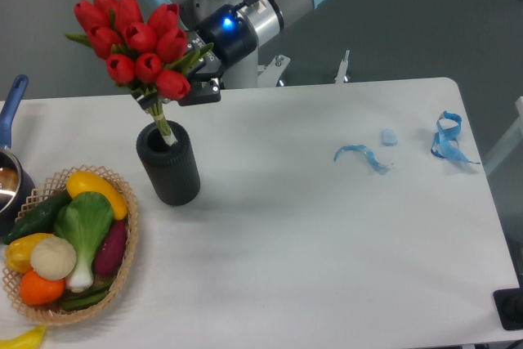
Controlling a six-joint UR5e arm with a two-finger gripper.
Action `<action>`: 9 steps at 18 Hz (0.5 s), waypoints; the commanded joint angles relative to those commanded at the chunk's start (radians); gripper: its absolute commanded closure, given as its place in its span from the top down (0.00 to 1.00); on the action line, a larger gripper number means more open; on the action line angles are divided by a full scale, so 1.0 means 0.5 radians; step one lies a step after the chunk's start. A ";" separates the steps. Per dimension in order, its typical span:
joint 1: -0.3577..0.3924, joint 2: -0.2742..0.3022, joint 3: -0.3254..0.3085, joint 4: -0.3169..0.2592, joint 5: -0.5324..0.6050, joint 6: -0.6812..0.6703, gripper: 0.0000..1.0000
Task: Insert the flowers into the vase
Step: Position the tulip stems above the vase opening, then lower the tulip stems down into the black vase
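The gripper (pixel 186 79) is pinched on the flowers (pixel 135 42), its dark fingers clamped around the bunch just below the red heads, where the green stems gather (the fingertips themselves are partly hidden by blooms and leaves). The tulip heads spread up and to the left of the gripper, lifted above the table, while the pale stem ends hang down beneath it, their tips reaching into the round mouth of the vase (pixel 168 165). That black ribbed vase stands upright on the white table (pixel 310 234) directly below the gripper and a little to its left, with most of the stems above the rim rather than inside. Further below and to the left of the gripper sits a woven basket (pixel 122 271) of vegetables, near the vase but not touching it. At the far left edge, level with the vase, a blue-handled pot (pixel 11 165) is partly cut off by the frame. Well to the right of the gripper, bits of blue ribbon (pixel 359 155) lie on the tabletop, with another curled blue strip (pixel 448 138) near the right edge.
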 joint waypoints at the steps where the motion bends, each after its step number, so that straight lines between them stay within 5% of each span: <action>1: 0.000 0.000 -0.031 0.000 -0.003 0.040 0.00; 9: -0.012 -0.021 -0.166 -0.003 0.003 0.273 0.00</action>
